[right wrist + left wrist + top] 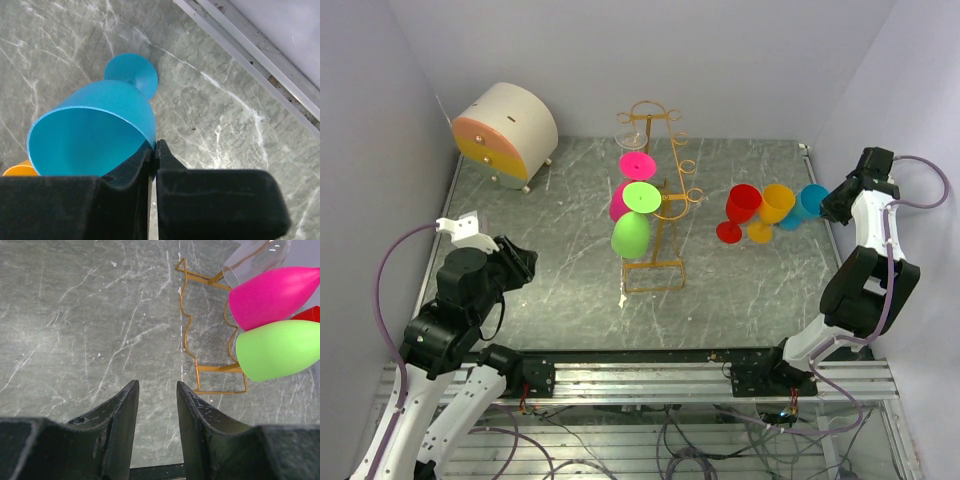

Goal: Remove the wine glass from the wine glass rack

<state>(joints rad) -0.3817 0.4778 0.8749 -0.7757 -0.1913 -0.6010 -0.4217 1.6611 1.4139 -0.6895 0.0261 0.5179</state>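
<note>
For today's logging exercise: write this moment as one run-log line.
left gripper: open, empty, left of rack | right gripper: shut on blue glass rim | rack: pink glass, green glass hanging

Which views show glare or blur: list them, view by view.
Top external: even light, sharp, faint sheen on the table. Left wrist: bright highlight on the clear glass; green glass sharp. Right wrist: blue glass sharp, no glare.

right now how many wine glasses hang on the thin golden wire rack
3: a clear wine glass at the rack's far end, a pink plastic one mid-rack, a lime green plastic one at the near end. None seems hidden.
</note>
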